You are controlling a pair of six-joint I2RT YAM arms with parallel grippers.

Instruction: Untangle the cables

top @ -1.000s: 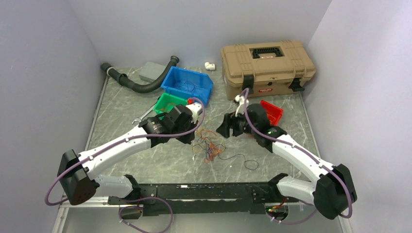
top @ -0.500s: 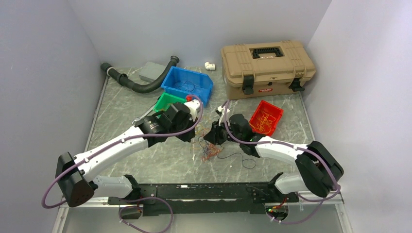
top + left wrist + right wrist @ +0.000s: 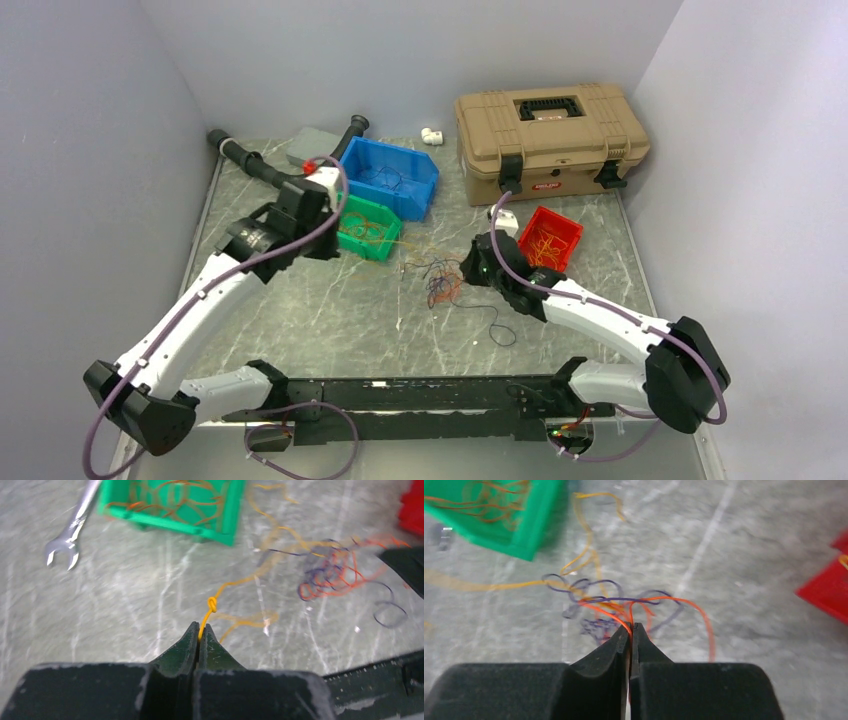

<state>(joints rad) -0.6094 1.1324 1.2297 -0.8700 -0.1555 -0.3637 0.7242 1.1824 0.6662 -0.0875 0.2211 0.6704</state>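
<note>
The cables lie as a loose tangle point(image 3: 440, 283) of orange and dark purple wire on the marble table, between the two arms. My left gripper point(image 3: 200, 627) is shut on a yellow cable point(image 3: 212, 604) just below a small knot. That cable runs on toward the tangle point(image 3: 335, 575). In the top view the left gripper point(image 3: 332, 243) hangs by the green bin's near left side. My right gripper point(image 3: 630, 626) is shut on an orange cable point(image 3: 696, 611) at the tangle's right edge point(image 3: 470, 268). A thin black cable point(image 3: 495, 330) trails toward the near edge.
The green bin point(image 3: 375, 215) holds orange wires, the red bin point(image 3: 565, 232) holds yellow-orange ones, and the blue bin point(image 3: 395, 165) holds a few dark ones. A tan toolbox point(image 3: 550, 130) and a black hose point(image 3: 250, 160) stand at the back. A wrench point(image 3: 70, 535) lies left of the green bin.
The left arm swung back and to the left, drawing the yellow cable out of the tangle. The right gripper came down a little at the tangle and shut on an orange cable.
</note>
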